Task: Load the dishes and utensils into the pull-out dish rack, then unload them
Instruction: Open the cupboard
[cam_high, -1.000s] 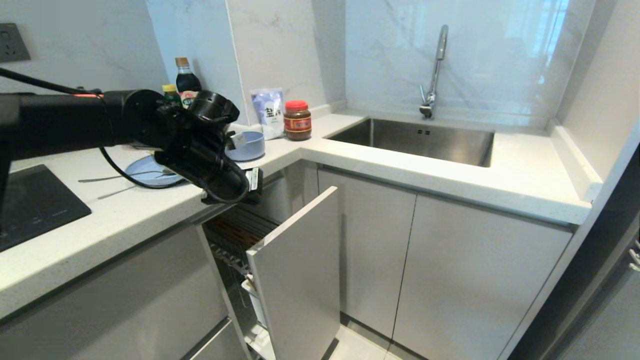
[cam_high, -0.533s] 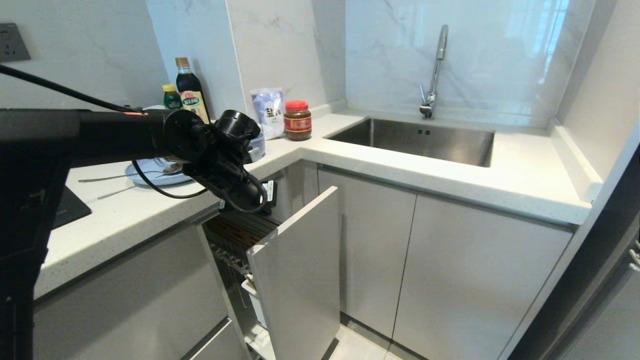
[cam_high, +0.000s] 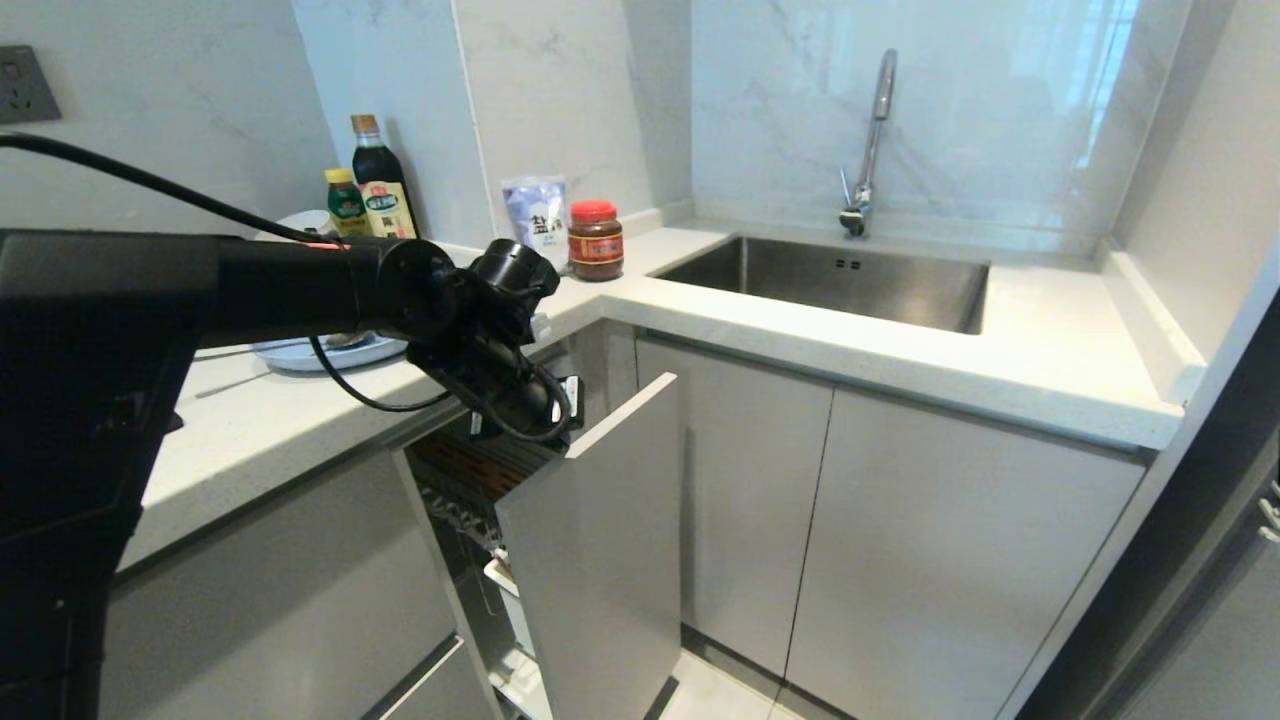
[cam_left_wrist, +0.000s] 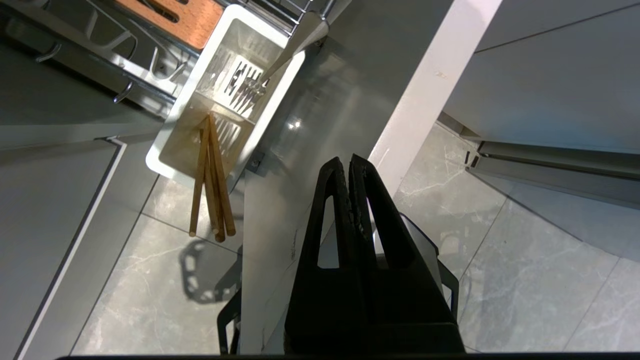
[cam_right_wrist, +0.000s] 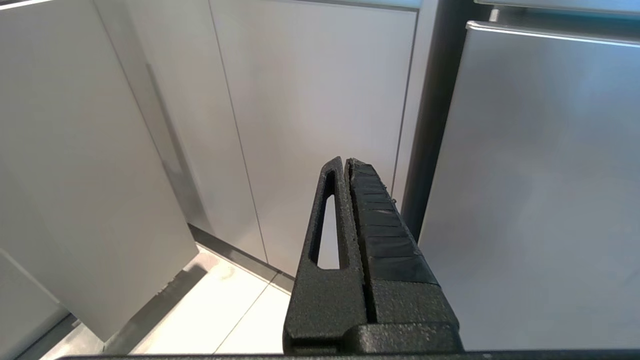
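Chopsticks (cam_left_wrist: 212, 182) in rack cup (upright), left gripper (cam_left_wrist: 348, 161) closed

My left claw (cam_left_wrist: 348, 162) hangs over the pulled-out rack (cam_high: 480, 470), just behind the top edge of its cabinet front (cam_high: 600, 540). In the rack, the cup (cam_left_wrist: 225, 95) sits against that front; chopsticks (cam_left_wrist: 212, 190) stand in one compartment, a fork (cam_left_wrist: 280, 60) leans in the next. Wooden strip (cam_left_wrist: 190, 20) lies behind the cup. On the counter (cam_high: 300, 420) left of the rack: plate (cam_high: 330, 350). Bottles (cam_high: 370, 195) behind it at the wall. Jar (cam_high: 595, 240) between bottles and sink (cam_high: 830, 280). Right claw (cam_right_wrist: 346, 162) faces cabinet doors, low.
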